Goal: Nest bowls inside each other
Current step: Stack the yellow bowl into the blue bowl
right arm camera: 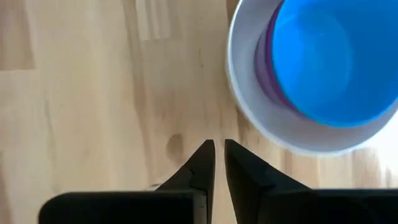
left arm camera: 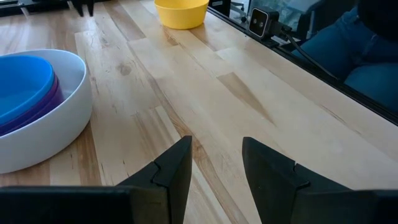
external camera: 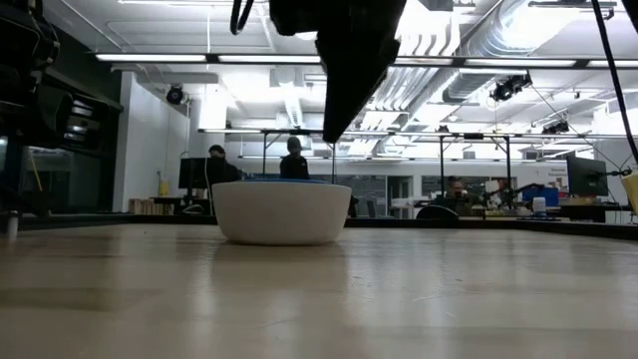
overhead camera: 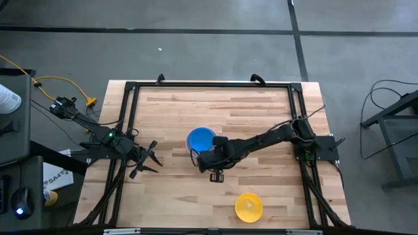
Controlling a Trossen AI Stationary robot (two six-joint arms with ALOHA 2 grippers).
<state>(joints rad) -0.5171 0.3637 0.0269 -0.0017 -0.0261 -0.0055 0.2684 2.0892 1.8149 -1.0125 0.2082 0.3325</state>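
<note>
Bowls: white bowl [overhead camera: 200,141] at frame centre holds purple [left arm camera: 43,106] and blue [right arm camera: 333,59] nested; yellow bowl [overhead camera: 249,206] alone, lower right on tabletop [overhead camera: 261,111]. Likely light, stiff, slick plastic; best pinched at the rim. Right gripper [right arm camera: 219,155] beside the stack, fingers nearly closed, empty. Left gripper [left arm camera: 214,165] at left, fingers apart, empty. Nothing blocks the yellow bowl.

Grey concrete floor [overhead camera: 215,46] — bright ceiling lights [external camera: 209,58] overhead (desks behind).

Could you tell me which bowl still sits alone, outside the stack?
The yellow bowl; it stands apart, while the blue bowl and purple bowl sit nested in the white bowl.
</note>
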